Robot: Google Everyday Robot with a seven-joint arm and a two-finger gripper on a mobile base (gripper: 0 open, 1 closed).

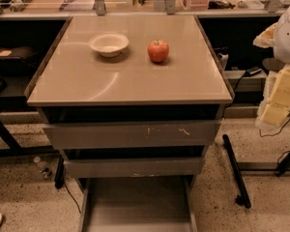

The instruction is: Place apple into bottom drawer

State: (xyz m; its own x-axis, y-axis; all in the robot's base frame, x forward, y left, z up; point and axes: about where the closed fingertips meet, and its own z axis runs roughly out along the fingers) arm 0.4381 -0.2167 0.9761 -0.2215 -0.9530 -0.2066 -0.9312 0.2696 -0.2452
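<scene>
We see the apple [158,50] sitting upright on the tan surface [135,83] of the cabinet, toward the back and a bit right of the middle. A white bowl [108,44] sits just beside it on the left, but the two do not touch. The apple is out in the open, so we think it can be picked from above without bumping the bowl. Down low, the bottom drawer [135,202] is pulled far out toward us, and we can see its flat grey floor. It sticks out past the middle drawer [133,167] and the scratched upper drawer [130,134], so something can go down into it from above without hitting them. The tool [280,98] is at the right edge of the view, off to the side of the cabinet and well apart from the apple. It does not hold the apple, and we cannot tell if it is wide or narrow. We think the job has not started yet. The first step would be to bring the tool over the apple. The apple is round, so it may roll if it gets nudged.
</scene>
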